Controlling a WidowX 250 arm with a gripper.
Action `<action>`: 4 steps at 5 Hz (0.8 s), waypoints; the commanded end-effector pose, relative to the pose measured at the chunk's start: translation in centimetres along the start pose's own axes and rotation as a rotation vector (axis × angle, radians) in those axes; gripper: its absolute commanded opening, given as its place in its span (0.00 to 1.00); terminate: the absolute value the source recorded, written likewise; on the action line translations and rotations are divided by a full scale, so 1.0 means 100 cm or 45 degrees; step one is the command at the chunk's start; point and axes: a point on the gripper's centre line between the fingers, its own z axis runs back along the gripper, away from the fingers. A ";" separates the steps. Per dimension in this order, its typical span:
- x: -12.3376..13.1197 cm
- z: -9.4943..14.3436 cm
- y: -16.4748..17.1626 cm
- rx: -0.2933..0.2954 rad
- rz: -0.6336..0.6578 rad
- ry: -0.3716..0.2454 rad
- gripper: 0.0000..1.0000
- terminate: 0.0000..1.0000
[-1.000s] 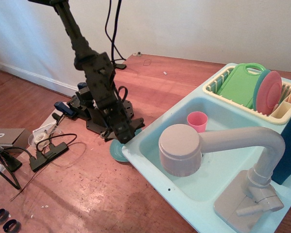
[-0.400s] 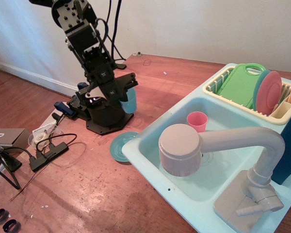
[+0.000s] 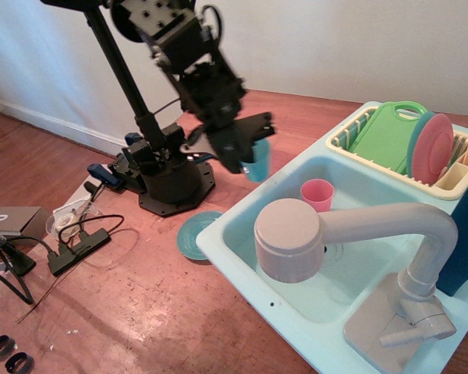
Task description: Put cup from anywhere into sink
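Reddish-brown wood forms the surface [image 3: 140, 304], which meets a white wall [image 3: 335, 39] with a white baseboard at the far left. Black cables [image 3: 78, 238] lie on it at the left, beside the arm's black base [image 3: 171, 183]. A pale aqua sink [image 3: 242, 257] fills the right side; its grey-beige faucet [image 3: 327, 234] reaches left over the basin, and a pink cup [image 3: 317, 193] stands in the basin's far part. A cream dish rack [image 3: 405, 148] at the far right holds a green board and pink and teal plates. A teal saucer [image 3: 191, 236] lies on the wood, touching the sink's left corner. The hand [image 3: 246, 152] grips the teal cup [image 3: 257, 161], held in the air just left of the sink's far-left rim. Compared with 0.4 s ago, hand and cup are farther right and nearer the sink; the saucer is unmoved.
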 end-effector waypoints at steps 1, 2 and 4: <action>0.026 0.004 0.030 0.089 -0.012 -0.072 0.00 0.00; 0.043 -0.003 0.035 0.090 -0.048 -0.097 0.00 0.00; 0.046 -0.016 0.029 0.022 -0.074 -0.149 1.00 0.00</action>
